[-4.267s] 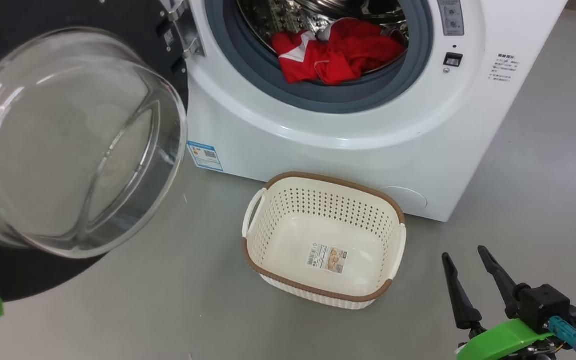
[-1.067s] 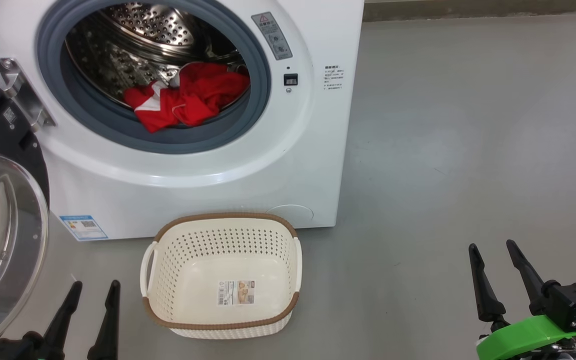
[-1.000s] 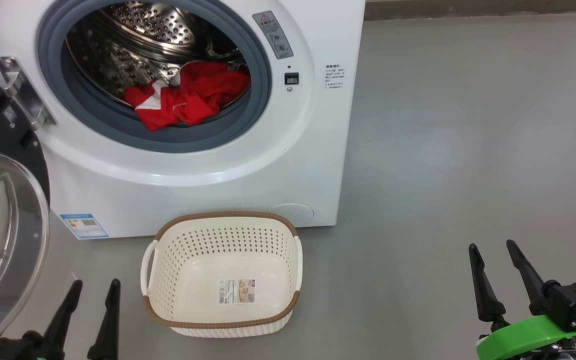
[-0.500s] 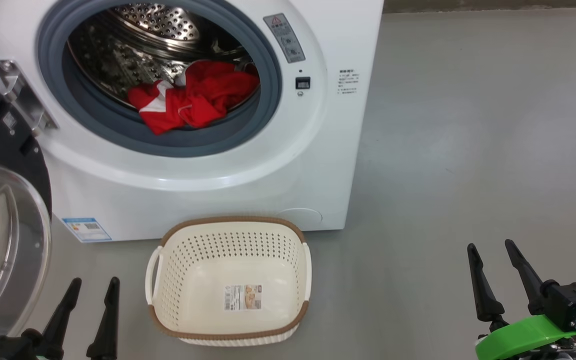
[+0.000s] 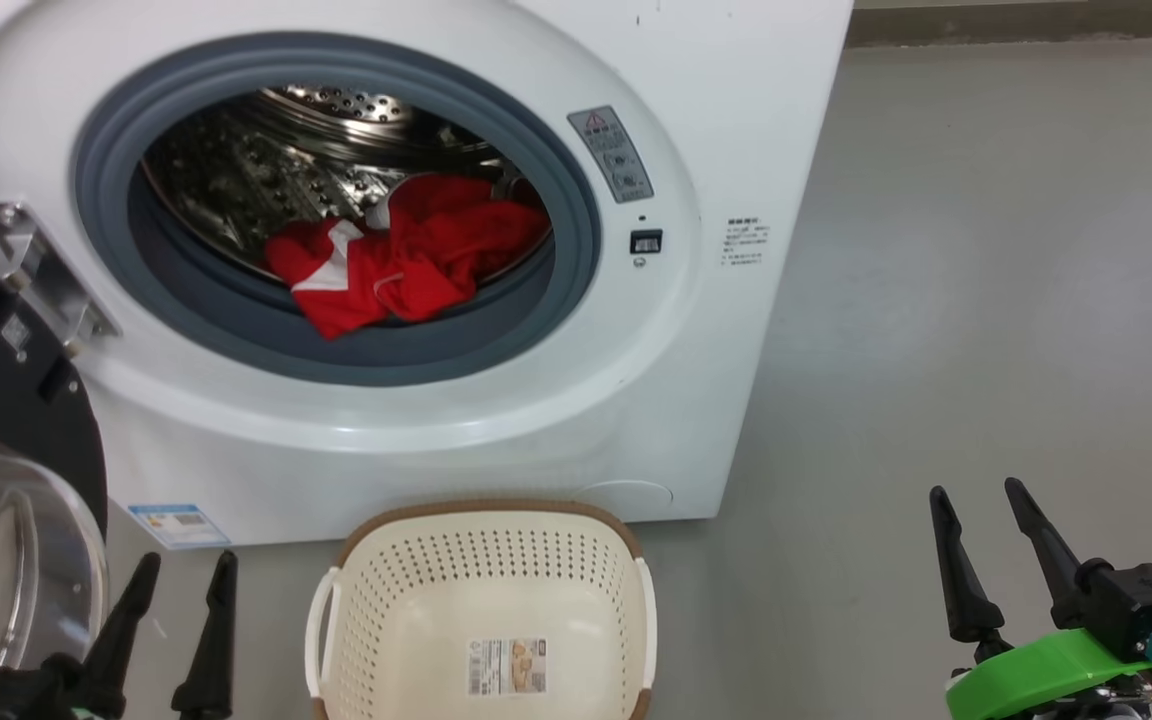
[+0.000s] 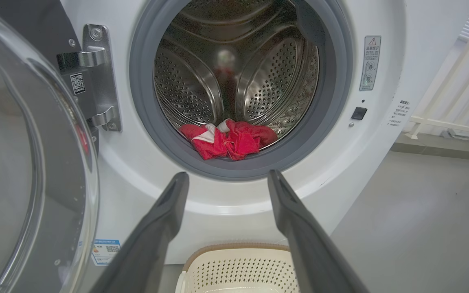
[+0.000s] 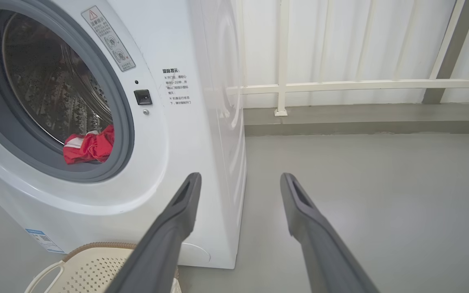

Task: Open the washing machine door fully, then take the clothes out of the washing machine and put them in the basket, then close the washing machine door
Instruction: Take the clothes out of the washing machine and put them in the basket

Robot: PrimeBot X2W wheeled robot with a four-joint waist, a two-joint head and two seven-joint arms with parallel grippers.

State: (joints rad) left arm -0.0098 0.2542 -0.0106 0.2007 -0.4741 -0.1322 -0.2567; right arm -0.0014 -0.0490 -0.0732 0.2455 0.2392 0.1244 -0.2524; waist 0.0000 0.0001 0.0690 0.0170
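Note:
The white washing machine (image 5: 496,430) stands ahead with its door (image 5: 6,480) swung wide to the left, black rim and glass bowl facing me. Red and white clothes (image 5: 406,260) lie at the front lip of the steel drum (image 6: 226,81), resting on the grey gasket. The cream basket (image 5: 481,610) sits on the floor just below the opening, with nothing in it. My left gripper (image 5: 186,565) is open at the lower left, beside the door glass. My right gripper (image 5: 981,495) is open at the lower right, over bare floor. Both are well short of the clothes.
Grey floor (image 5: 986,300) stretches to the right of the machine. A white railing (image 7: 340,85) and pale wall stand behind it. The door hinge bracket (image 6: 96,81) sticks out at the opening's left edge. A blue label (image 5: 178,524) sits low on the machine's front.
The head camera has tilted up and closer: the machine and drum sit lower and larger in view, and the basket has slid to the bottom edge. Both grippers stay open in the same places.

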